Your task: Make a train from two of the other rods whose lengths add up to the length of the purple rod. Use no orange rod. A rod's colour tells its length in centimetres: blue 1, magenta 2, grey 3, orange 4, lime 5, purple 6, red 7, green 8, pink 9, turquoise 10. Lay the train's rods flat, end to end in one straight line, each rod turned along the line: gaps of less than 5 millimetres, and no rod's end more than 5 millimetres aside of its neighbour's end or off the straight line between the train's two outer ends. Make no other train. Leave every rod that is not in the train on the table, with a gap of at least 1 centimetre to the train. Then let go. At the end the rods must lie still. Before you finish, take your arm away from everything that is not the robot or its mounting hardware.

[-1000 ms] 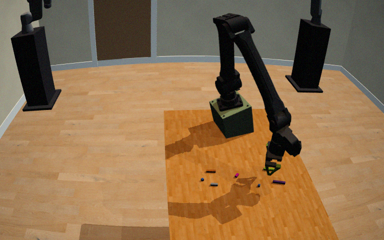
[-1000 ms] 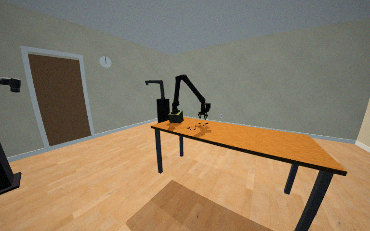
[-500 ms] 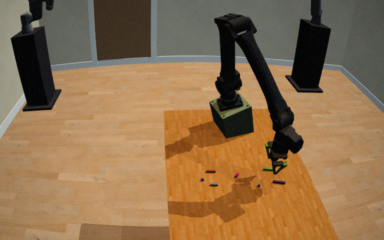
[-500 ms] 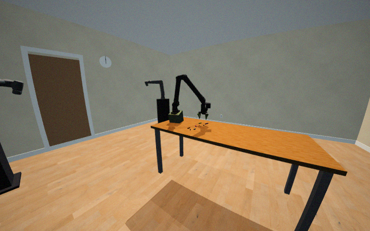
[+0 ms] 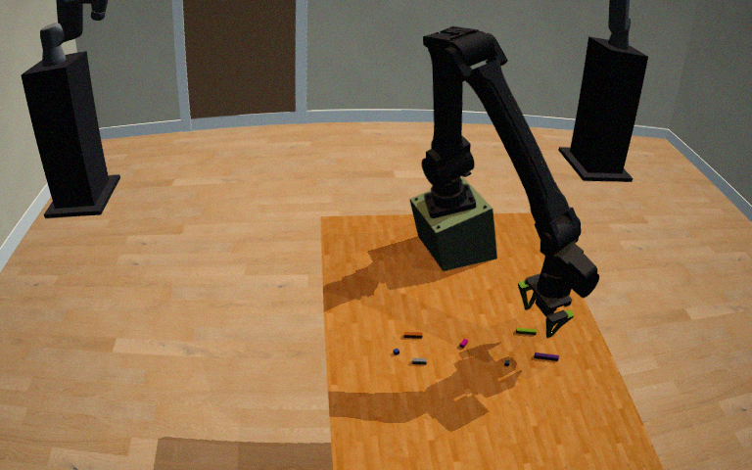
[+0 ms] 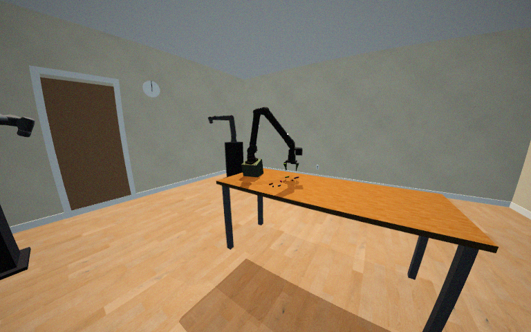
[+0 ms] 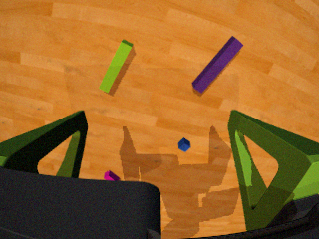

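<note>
the gripper hangs wide open and empty above the lime rod, likely lining up to fetch it toward the blue rod at its 7 o'clock, since five plus one equals purple.

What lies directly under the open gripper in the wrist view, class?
Under the open, empty gripper lies bare table with its shadow and a blue rod. A magenta rod is half hidden behind the gripper's body.
</note>
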You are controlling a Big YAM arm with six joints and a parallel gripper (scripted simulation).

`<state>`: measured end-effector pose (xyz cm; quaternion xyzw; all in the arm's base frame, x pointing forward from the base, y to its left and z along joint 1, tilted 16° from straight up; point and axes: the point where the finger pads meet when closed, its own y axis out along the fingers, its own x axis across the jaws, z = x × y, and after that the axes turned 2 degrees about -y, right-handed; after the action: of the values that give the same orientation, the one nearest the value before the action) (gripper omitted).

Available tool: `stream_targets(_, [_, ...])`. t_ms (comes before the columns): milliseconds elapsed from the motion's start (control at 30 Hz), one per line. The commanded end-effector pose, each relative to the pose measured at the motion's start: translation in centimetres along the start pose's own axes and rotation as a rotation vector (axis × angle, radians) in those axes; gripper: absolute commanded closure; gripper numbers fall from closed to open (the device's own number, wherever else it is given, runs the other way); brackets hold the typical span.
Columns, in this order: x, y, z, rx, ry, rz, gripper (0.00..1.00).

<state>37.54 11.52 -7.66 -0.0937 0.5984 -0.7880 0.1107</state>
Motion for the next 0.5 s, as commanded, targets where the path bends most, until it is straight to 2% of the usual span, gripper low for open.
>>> stream_targets(0, [-2.2,-0.9,-0.9,-0.006,-0.125,0.03,0.0])
stream_targets(67, [-2.2,-0.9,-0.9,-0.006,-0.125,0.03,0.0])
stream_targets(133, [-2.2,-0.9,-1.5,-0.004,-0.233,0.032,0.0])
stream_targets(200, [-2.2,-0.9,-1.4,-0.004,-0.23,0.031,0.0])
stream_targets(467, [-2.0,-0.9,-2.4,0.0,-0.42,0.03,0.0])
